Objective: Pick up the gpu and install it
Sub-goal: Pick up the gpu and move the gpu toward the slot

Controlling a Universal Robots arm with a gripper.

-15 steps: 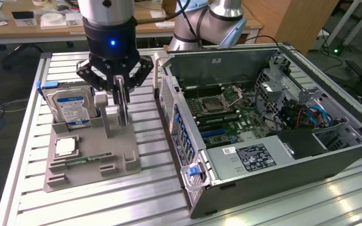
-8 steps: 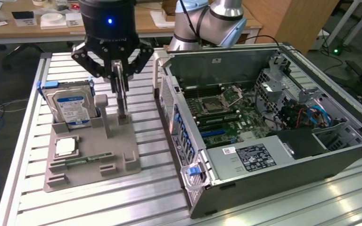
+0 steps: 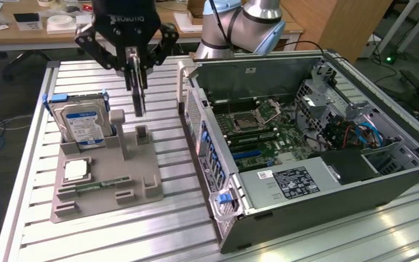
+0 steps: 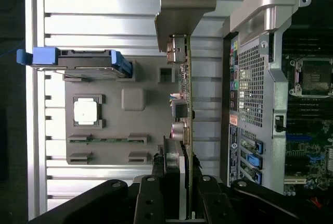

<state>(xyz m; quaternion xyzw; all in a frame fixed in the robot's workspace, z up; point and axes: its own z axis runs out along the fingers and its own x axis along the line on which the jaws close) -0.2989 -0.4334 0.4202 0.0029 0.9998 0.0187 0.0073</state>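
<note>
Now jaws clenched on gpu (image 3: 138, 93) above slatted metal table (image 3: 122, 234); wooden desks (image 3: 20, 35) behind, probably lab.

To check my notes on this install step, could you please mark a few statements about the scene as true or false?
1. The claw grips the gpu, which hangs on edge over the grey tray. True.
2. The gpu is seated on the motherboard. False: it is in the claw, outside the computer case.
3. The hard drive stands upright in the tray. True.
4. The computer case is closed up. False: its side is open and the motherboard shows.
</note>
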